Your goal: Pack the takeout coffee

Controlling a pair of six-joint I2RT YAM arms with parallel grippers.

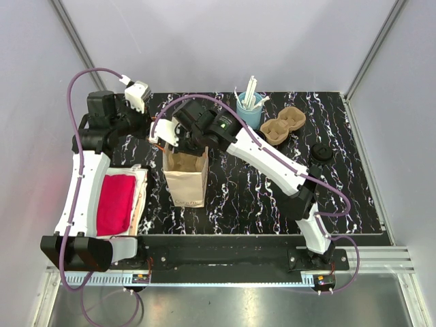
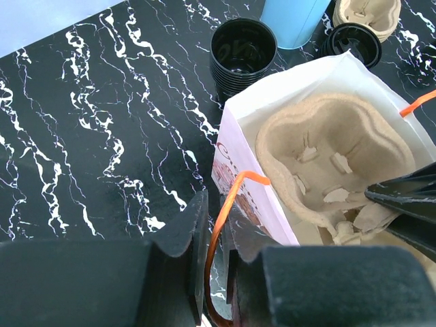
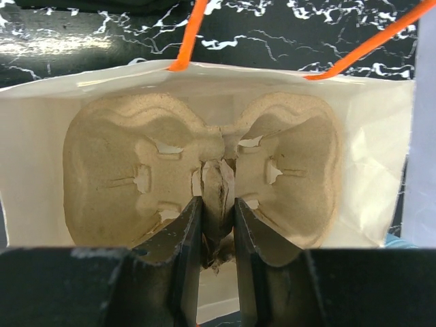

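We are seating the carrier level in the bag, right end effector clenched on its centre, left end effector pinching the handle taut.

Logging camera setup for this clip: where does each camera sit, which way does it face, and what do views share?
Top external: above and behind the robot, looking down at the table; both arms show, meeting at the paper bag.
Left wrist: on the left arm, looking down past the left tool, closed on the bag's orange handle.
Right wrist: on the right arm, looking into the bag; the right tool pinches the cup carrier.
Shared: the bag in all three, the carrier in both wrist views.
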